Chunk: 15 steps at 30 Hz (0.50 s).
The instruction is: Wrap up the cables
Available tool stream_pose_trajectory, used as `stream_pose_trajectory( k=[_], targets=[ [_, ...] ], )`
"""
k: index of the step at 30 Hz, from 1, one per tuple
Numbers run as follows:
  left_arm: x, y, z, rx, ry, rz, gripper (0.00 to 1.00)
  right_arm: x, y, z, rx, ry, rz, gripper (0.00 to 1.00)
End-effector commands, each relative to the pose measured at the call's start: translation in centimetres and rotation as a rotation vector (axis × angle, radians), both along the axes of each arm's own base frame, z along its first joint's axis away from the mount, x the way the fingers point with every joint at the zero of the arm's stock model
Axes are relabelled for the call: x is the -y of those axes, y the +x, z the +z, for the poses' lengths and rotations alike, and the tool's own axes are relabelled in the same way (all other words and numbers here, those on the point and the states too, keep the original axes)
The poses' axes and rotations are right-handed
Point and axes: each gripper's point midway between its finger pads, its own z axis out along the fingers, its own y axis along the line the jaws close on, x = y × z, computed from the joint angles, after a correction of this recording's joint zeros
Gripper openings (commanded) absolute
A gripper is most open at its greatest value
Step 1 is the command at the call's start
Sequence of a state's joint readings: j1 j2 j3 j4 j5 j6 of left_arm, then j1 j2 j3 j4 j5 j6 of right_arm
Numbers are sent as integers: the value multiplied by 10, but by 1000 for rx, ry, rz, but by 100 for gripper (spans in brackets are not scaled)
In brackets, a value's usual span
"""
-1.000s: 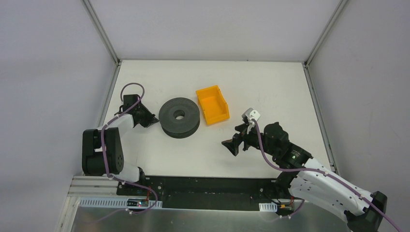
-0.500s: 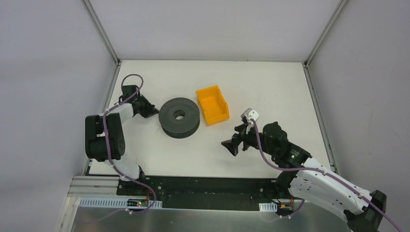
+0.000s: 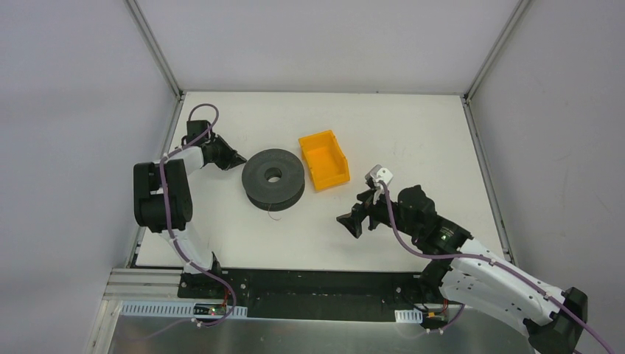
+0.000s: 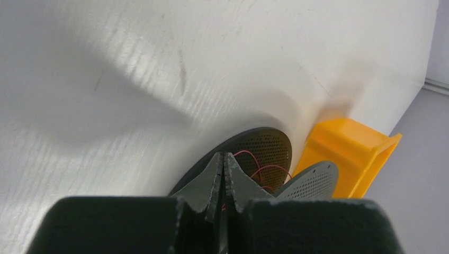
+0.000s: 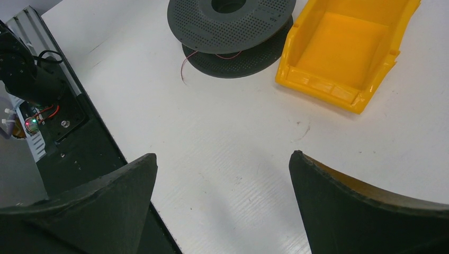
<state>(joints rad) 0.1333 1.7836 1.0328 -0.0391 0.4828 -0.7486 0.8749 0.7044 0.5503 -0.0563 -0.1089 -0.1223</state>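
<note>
You'll find the reel on the table, left of the middle, and the bin just beside it on the right, set slightly farther back. The cables lie between the reel's two discs, with one loose end trailing onto the table on the near side. The left hand is just left of the reel, pointing at it. The right hand is nearer to you and right of the bin, well apart from the reel.

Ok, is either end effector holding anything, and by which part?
Right end effector: open, empty. Left end effector: shut; red cable loops in the spool just beyond its tips, but whether a strand is pinched cannot be told.
</note>
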Motion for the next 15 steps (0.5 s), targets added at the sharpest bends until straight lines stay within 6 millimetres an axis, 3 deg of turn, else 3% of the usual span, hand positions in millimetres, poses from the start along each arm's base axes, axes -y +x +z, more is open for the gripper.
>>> stream_pose_trajectory(
  k=[1, 5, 8, 11, 15],
  targets=[
    [-27, -15, 12, -4, 81, 106, 1, -2, 11, 9, 29, 40, -45, 99],
    [-50, -37, 20, -13, 189, 176, 8, -10, 32, 5, -72, 123, -192, 98],
    [-55, -53, 29, -14, 255, 154, 13, -35, 34, 1, -220, 250, -215, 89],
    [-47, -70, 26, -33, 223, 135, 16, -59, 39, -11, -274, 315, -231, 78],
    [-35, -92, 14, -67, 166, 134, 14, -86, 52, -32, -272, 247, -258, 58]
  ],
)
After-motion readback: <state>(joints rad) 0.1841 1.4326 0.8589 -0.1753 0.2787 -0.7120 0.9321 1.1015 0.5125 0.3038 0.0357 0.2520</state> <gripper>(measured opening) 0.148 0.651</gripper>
